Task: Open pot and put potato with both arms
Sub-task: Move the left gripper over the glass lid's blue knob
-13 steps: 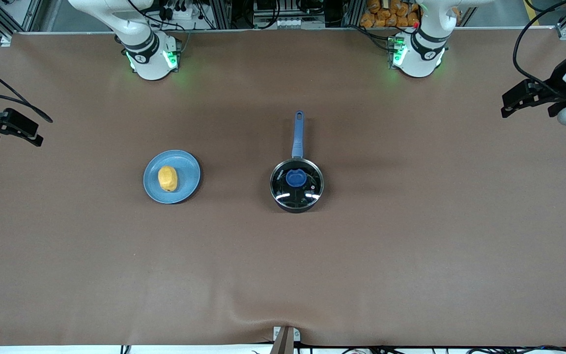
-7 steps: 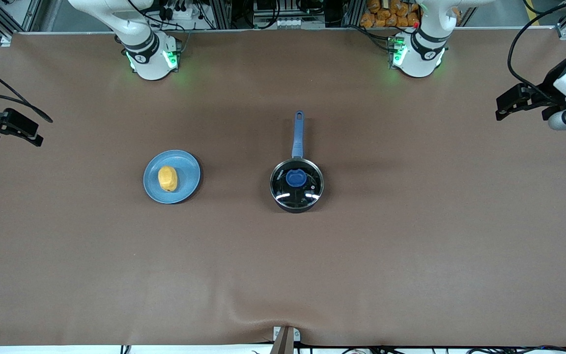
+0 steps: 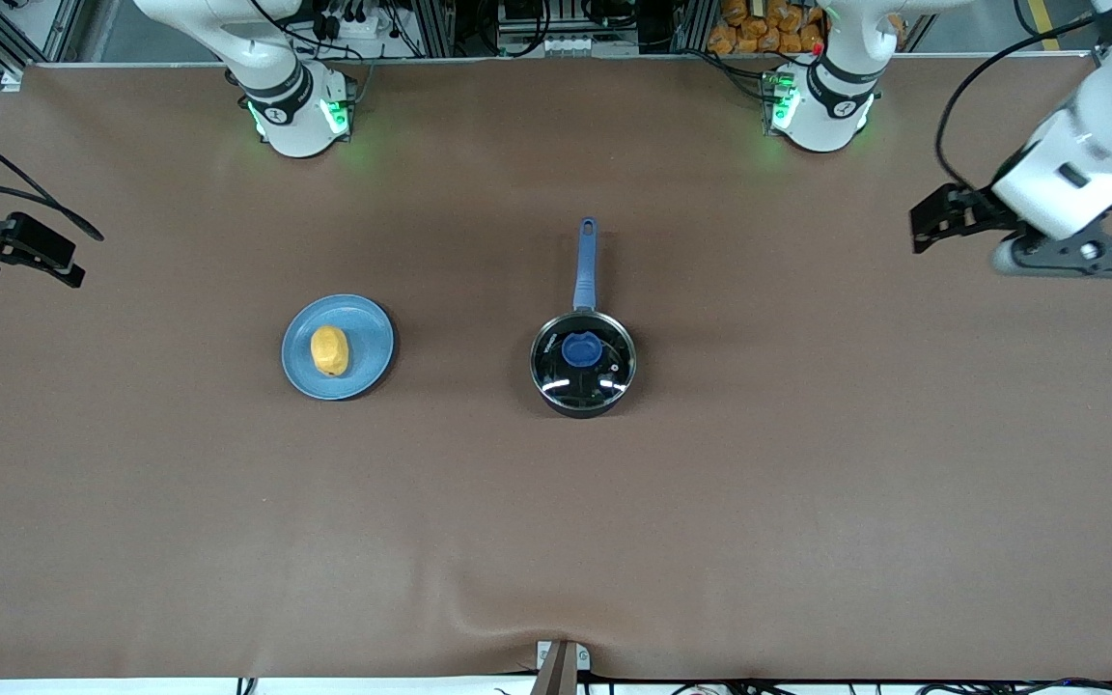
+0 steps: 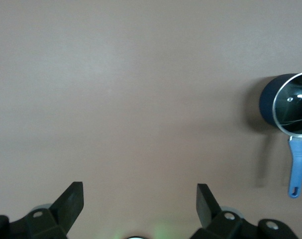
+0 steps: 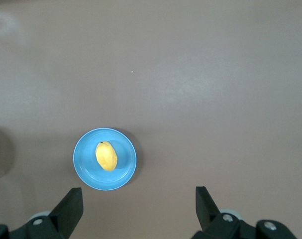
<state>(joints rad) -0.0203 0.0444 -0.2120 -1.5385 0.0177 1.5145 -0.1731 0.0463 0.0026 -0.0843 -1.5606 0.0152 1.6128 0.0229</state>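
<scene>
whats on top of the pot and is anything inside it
A clear glass lid with a blue knob sits on the pot. Through the glass only reflections and dark interior show; contents cannot be told.

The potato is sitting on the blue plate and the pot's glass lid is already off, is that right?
Not quite. The potato does sit on the blue plate, but the glass lid is still on the pot, its blue knob at the centre. The front view shows this.
</scene>
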